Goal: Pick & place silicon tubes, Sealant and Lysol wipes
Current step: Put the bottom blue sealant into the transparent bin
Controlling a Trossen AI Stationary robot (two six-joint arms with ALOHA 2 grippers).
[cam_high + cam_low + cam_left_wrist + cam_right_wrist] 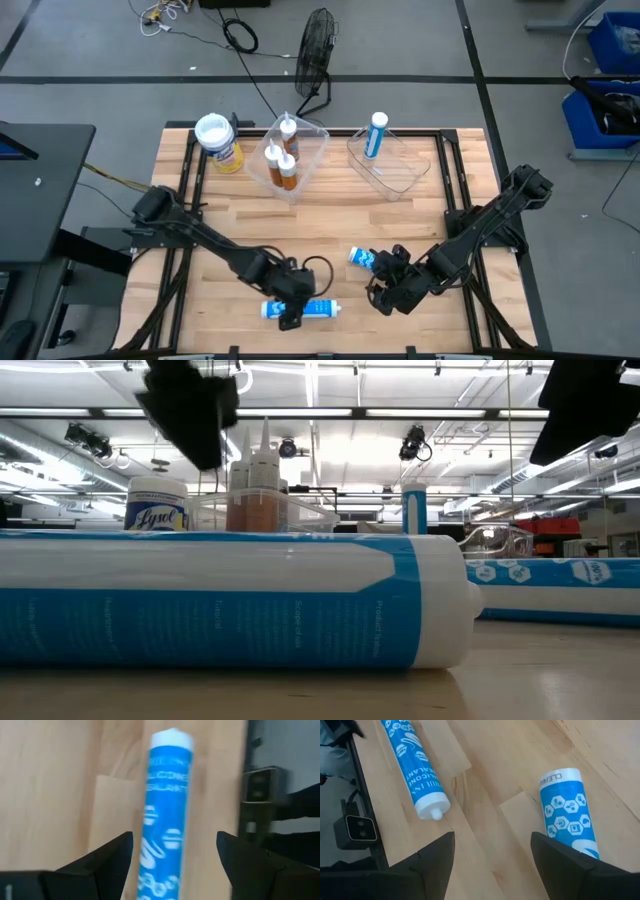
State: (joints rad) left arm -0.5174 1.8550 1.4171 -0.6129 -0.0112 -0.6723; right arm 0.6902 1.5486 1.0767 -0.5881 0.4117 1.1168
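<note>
A blue-and-white sealant tube [318,309] lies on its side near the table's front edge; it fills the low view [230,600]. My left gripper [172,852] hovers above it, open, one finger on either side and clear of the tube [165,805]. A second blue tube [361,259] lies on its side just beyond my right gripper [385,290]. That gripper [492,855] is open and empty, with this tube [567,810] beside one finger. The yellow Lysol wipes canister [218,142] stands upright at the far left.
A clear bin [300,175] at the far middle holds three orange-brown tubes with white nozzles. A second clear bin [395,172] to its right holds a blue tube [376,135]. A fan [315,50] stands on the floor beyond the table.
</note>
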